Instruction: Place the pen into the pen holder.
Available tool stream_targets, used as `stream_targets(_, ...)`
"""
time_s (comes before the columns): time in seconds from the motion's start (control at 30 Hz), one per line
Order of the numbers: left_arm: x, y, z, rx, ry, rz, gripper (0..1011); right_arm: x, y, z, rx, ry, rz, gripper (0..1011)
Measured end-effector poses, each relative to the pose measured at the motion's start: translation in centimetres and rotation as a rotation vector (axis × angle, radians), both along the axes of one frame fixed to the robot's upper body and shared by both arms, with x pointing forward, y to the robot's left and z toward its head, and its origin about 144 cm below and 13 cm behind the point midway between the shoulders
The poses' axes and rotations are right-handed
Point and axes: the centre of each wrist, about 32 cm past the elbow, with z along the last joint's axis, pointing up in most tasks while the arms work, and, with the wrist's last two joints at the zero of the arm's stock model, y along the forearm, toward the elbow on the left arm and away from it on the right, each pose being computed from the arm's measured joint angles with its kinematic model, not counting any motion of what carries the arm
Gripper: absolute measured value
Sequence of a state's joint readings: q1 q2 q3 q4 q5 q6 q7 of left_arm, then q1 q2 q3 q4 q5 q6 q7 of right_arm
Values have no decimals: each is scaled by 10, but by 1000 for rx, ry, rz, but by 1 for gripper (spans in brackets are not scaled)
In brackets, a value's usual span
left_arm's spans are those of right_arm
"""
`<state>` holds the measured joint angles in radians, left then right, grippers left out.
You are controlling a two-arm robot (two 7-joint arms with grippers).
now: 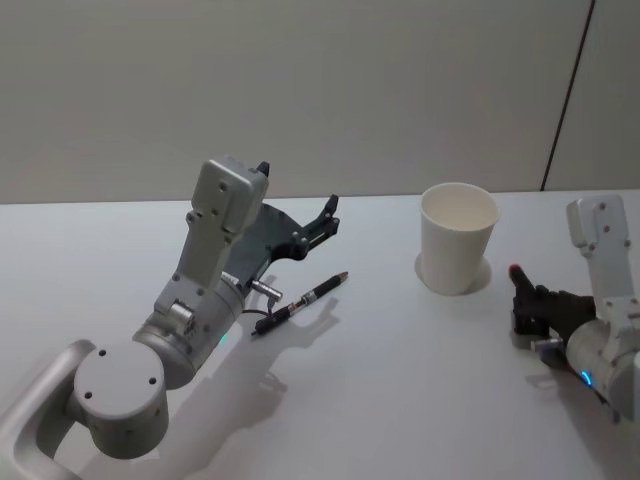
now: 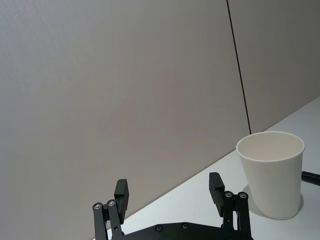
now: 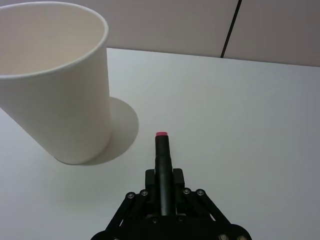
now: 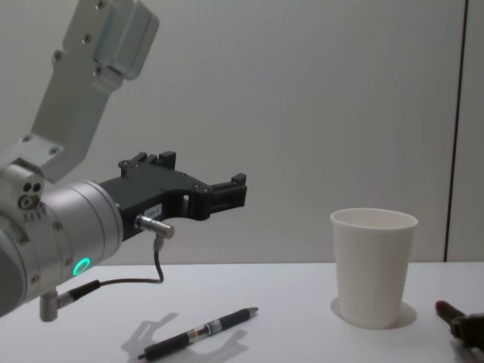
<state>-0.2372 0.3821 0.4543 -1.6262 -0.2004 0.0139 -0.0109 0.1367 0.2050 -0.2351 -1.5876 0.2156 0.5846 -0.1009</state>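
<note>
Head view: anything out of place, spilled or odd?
Nothing spilled; the pen holder stands upright. Oddly, a black pen lies on the table below the open left gripper, yet the right gripper clamps a red-tipped pen.

Soft even light; pale shadow at pen holder [image 1: 457,240] base; faint shadow beside pen [image 1: 300,299].

White table [image 1: 380,390] carries black pen [image 1: 300,303] and pen holder [image 1: 457,240].
</note>
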Motion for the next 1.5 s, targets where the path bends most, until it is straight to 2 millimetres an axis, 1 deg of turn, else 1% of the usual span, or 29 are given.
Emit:
stream_targets(0.03, 0, 0, 0, 0, 0, 0, 1001, 0, 0, 0, -1, -3, 2, 200)
stream_targets(0.1, 0, 0, 0, 0, 0, 0, 1001, 0, 0, 0, -4, -10, 6, 187)
stream_targets(0.63, 0, 0, 0, 0, 0, 0, 1001, -2, 0, -1, -28, -69, 17, 187)
stream_targets(0.87, 0, 0, 0, 0, 0, 0, 1001, -3, 0, 4, -42, -146, 25, 187)
stream_targets(1.5, 0, 0, 0, 0, 0, 0, 1001, -6, -2, 30, -108, -428, 70, 187)
